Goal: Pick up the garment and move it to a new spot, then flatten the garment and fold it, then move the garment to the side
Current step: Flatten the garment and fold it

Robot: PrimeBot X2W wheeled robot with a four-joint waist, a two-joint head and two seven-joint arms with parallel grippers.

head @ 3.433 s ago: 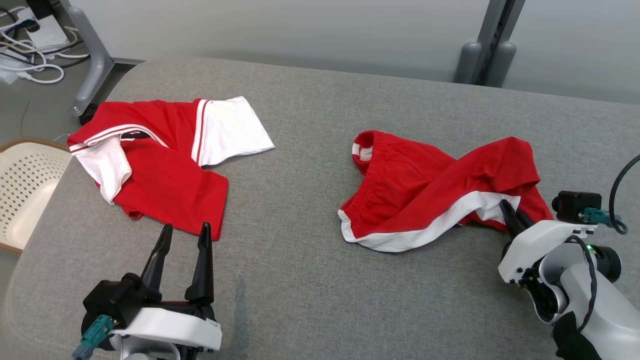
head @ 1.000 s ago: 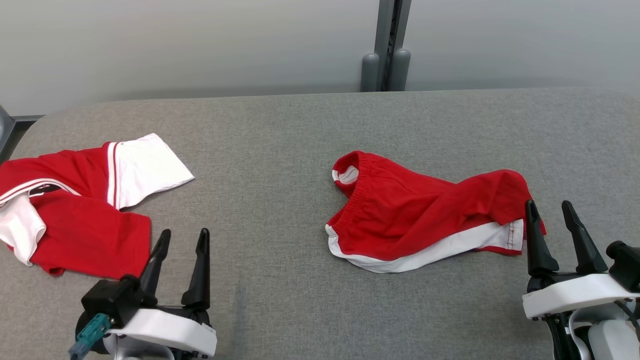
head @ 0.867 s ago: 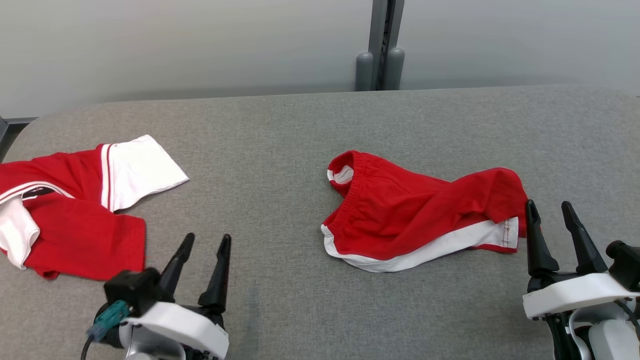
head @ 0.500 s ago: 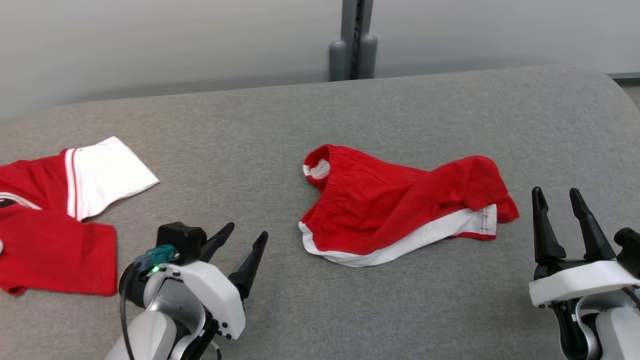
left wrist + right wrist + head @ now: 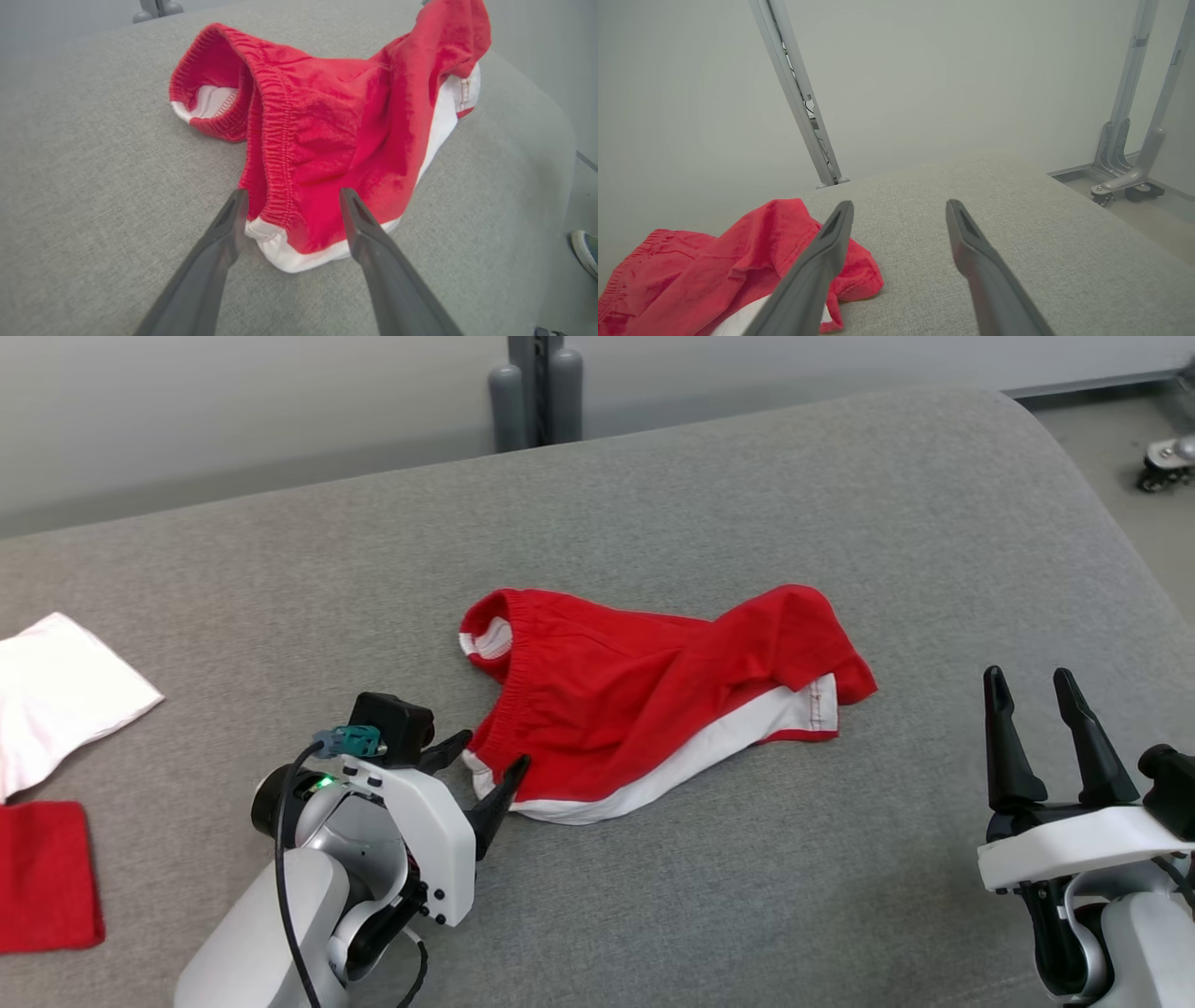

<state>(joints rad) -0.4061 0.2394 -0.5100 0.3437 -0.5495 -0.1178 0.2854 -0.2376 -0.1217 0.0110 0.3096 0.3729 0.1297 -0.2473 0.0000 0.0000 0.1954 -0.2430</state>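
Note:
The garment (image 5: pixel 653 686) is a crumpled pair of red shorts with white trim, lying in the middle of the grey padded table (image 5: pixel 653 915). My left gripper (image 5: pixel 490 756) is open, its fingertips straddling the near-left corner of the waistband. In the left wrist view the elastic waistband corner of the garment (image 5: pixel 299 186) sits between the two spread fingers (image 5: pixel 359 219) of the left gripper (image 5: pixel 292 198). My right gripper (image 5: pixel 1032 683) stands open and empty to the right of the garment, clear of it. In the right wrist view the garment (image 5: pixel 738 261) lies left of the right gripper (image 5: pixel 900 205).
A second red and white garment (image 5: pixel 56 709) lies at the table's left edge. A grey post (image 5: pixel 534 387) stands behind the table. The table's right edge drops to the floor, where a wheeled frame foot (image 5: pixel 1167 462) stands. Bare cloth lies in front of the shorts.
The camera has swung right, shifting the whole picture left. My left gripper has reached forward and right to the shorts' waistband corner. The right gripper has opened, risen and moved clear of the shorts.

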